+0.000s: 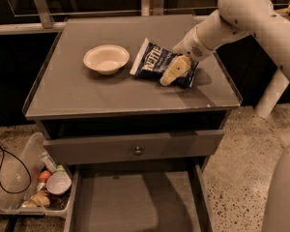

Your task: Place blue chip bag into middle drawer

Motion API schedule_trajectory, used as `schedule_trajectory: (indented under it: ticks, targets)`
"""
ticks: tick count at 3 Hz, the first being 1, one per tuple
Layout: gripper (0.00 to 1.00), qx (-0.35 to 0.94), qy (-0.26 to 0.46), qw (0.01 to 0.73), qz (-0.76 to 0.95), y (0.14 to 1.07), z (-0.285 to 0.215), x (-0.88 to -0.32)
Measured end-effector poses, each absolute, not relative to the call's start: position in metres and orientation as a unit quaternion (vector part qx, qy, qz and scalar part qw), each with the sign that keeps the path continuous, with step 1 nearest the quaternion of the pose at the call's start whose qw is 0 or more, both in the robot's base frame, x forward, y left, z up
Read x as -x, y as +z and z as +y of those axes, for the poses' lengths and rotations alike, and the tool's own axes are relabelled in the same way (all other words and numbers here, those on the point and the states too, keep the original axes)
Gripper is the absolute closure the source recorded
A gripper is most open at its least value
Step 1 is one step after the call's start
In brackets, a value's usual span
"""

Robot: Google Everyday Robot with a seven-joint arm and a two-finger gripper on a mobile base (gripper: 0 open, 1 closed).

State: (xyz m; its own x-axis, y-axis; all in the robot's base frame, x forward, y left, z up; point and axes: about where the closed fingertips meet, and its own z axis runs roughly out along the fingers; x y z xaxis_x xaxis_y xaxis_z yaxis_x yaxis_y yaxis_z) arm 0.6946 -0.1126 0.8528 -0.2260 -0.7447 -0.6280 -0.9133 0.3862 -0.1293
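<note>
The blue chip bag (154,62), dark navy with white lettering, lies on the grey cabinet top (111,91), right of centre. My gripper (175,70) comes in from the upper right and sits low over the bag's right half, touching or almost touching it. The middle drawer (135,204) is pulled out at the bottom of the view, below the cabinet top, and its flat grey floor is bare. Part of the bag's right half is hidden behind the gripper.
A cream round bowl (106,58) sits on the top, left of the bag. A drawer front with a small metal knob (137,151) stands slightly out above the open drawer. A clear bin of odds and ends (36,187) and a black cable (5,170) lie on the floor at left.
</note>
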Motion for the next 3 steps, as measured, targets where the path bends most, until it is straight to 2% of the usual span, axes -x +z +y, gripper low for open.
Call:
schedule_trajectory:
  ticks: [3]
  targets:
    - [0.87, 0.542, 0.136, 0.312, 0.768, 0.854, -0.11, -0.6934]
